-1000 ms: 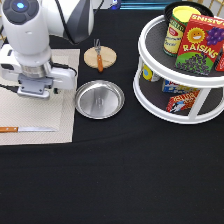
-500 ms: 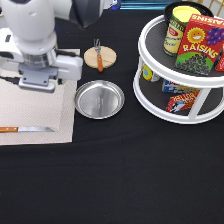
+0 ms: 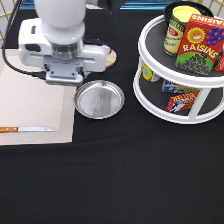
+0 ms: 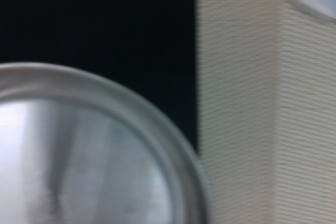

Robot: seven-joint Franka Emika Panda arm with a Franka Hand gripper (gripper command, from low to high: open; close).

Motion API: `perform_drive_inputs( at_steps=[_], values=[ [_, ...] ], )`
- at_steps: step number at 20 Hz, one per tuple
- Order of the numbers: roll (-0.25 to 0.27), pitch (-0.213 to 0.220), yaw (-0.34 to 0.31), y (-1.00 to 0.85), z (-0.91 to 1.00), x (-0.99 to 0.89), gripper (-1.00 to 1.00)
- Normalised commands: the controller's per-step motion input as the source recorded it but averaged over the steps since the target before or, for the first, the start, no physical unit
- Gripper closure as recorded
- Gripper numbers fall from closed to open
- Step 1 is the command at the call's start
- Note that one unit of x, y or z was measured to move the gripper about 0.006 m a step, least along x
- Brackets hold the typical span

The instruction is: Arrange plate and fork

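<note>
Currently: hand (image 3: 64,80) at upper left, gripper open, just beside plate (image 3: 99,99) on black worktop (image 3: 125,170); knife (image 3: 27,129) on placemat (image 3: 30,105).

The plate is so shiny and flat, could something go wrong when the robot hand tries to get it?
Maybe. The plate lies flat on the black cloth with only a thin raised rim, so a grip there might slip. The hand hovers by the plate's edge on the exterior view's left, right at the placemat border, so it could snag the mat. The knife on the mat might get nudged too.
</note>
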Motion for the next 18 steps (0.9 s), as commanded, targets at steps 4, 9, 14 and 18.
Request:
perform_drive_inputs(
  at_steps=[4,9,14,18],
  values=[
    [0.062,-0.039,-0.005,0.49,-0.10,0.03,-1.00],
    [0.113,-0.068,-0.010,0.12,-0.27,0.14,-1.00],
    [0.147,-0.148,-0.035,0.01,-0.56,-0.02,-1.00],
    [0.121,-0.156,-0.034,0.17,-0.60,-0.21,-1.00]
  ],
)
